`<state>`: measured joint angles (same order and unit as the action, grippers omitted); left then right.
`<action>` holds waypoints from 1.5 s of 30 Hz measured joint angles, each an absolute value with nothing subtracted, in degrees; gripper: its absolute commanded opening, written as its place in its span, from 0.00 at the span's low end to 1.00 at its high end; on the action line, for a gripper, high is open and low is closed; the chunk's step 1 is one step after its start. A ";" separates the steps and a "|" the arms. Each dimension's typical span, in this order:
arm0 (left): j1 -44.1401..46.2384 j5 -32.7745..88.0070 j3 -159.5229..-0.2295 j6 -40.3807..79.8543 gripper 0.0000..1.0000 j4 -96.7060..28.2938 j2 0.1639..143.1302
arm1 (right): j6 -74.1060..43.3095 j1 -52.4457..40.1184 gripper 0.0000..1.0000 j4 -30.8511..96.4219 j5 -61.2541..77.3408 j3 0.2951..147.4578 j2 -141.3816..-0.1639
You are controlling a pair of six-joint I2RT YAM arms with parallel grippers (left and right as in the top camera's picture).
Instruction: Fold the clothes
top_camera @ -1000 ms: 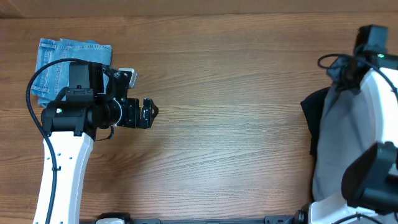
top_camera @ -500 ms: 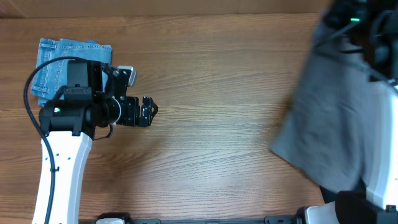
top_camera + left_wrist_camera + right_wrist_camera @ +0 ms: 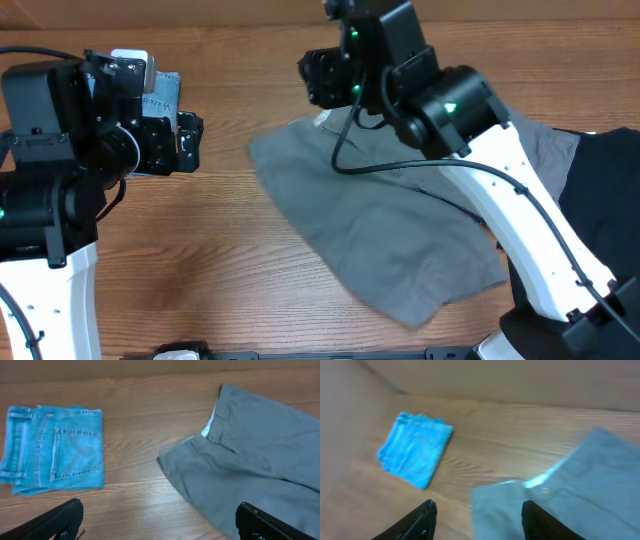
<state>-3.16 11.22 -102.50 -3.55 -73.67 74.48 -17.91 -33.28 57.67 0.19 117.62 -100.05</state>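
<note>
wood-grain table (image 3: 250, 260) is taking up the whole scene, and the grey clothes (image 3: 400, 240) are lying spread out and rumpled across its middle and right side, not folded. waistband end is pointing toward the far edge, and a bit of white lining (image 3: 207, 427) is peeking out by a button in the left wrist view. the right arm is crossing over the cloth's right part, so that bit is staying hidden from overhead. the right gripper (image 3: 480, 522) is hanging above the waistband end with its fingers apart and nothing between them, though that view is coming out pretty blurry. the left gripper (image 3: 160, 520) is sitting wide open over bare wood. folded blue jeans (image 3: 55, 447) are lying at the far left, mostly getting blocked by the left arm from above. a black garment (image 3: 610, 200) is getting cut off at the right edge.
</note>
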 measured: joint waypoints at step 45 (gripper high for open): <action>13.52 1.76 -102.74 -15.35 0.04 -63.79 131.00 | -23.81 -19.49 0.65 79.00 -3.84 117.97 -82.13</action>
